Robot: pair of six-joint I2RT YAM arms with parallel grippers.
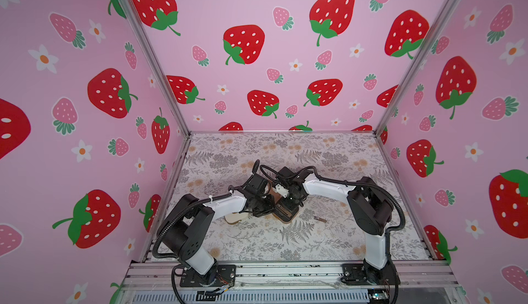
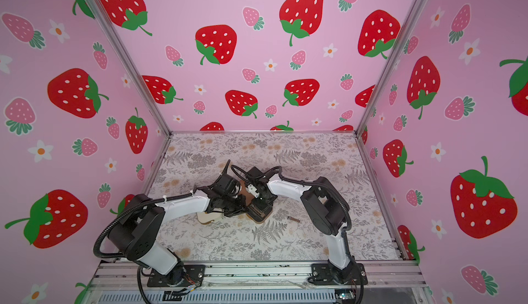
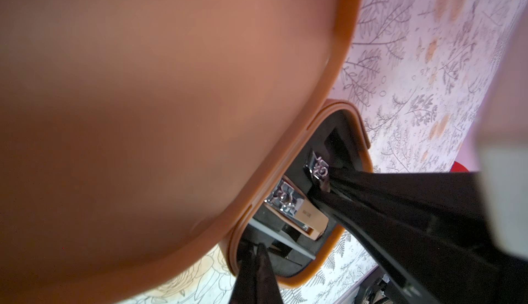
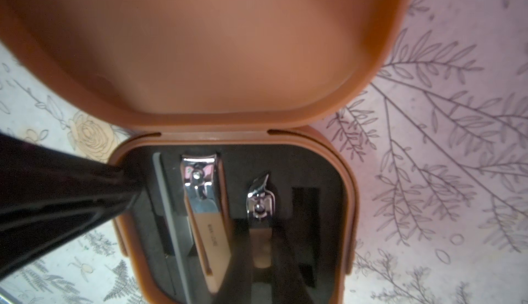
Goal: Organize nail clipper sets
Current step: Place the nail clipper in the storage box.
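Two arms meet over the middle of the floral surface (image 1: 285, 245), both bent down onto an open brown case (image 1: 284, 217) (image 2: 258, 219). In the wrist views its lid (image 4: 214, 45) stands raised on the hinge above the base, showing the black slotted insert (image 4: 240, 157).

Inside, a slim grey strip (image 4: 168, 208) lies along one edge. Beside it a large nail clipper (image 4: 205, 211) (image 3: 297, 211) sits in its slot. Next over is a small nail clipper (image 4: 258, 202) (image 3: 317, 168), and past that an empty slot (image 4: 305, 211).

The right fingers (image 3: 371, 199) are nearly together, pinching the lever end of the small nail clipper, whose head points toward the hinge. I cannot tell whether it sits fully in its slot or is slightly raised.

The left fingers (image 3: 267, 271) (image 4: 85, 197) are pressed together with nothing between them. Their tip rests on a corner of the base by the grey strip, near the hinge.

In both top views a cream case (image 1: 234, 218) (image 2: 208, 217) lies on the surface just beside the brown case, partly hidden under the left arm, so I cannot tell whether it is closed. A small slim metal tool (image 1: 320, 219) (image 2: 293, 219) lies loose on the surface near the brown case, on the right arm's side and apart from it.
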